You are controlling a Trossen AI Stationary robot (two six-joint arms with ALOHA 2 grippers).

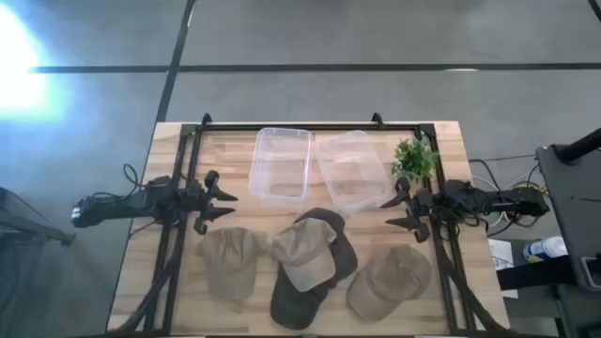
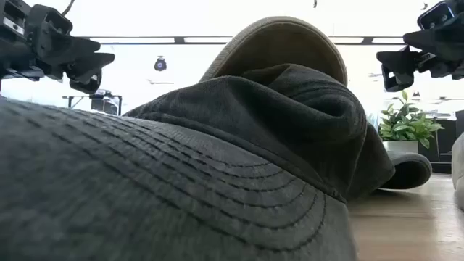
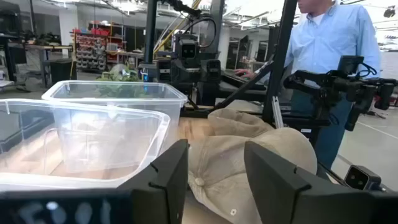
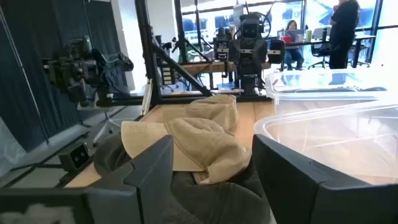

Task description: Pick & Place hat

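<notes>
Dark caps fill the low view, hiding most of the surface; left end effector and right end effector hover spread wide, empty.

Five caps lie along the near half of the table, all in front of the two clear bins. Just in front of the left bin's corner sits a tan cap, crown up, lying alone. In front of the gap between the bins a dark cap rests with its brim toward the table's near edge, crumpled at the crown, overlapping another dark cap. A lighter beige cap lies on top of them, overlapping their middle. In front of the right bin sits a fifth cap, khaki, beside the dark ones.
</notes>
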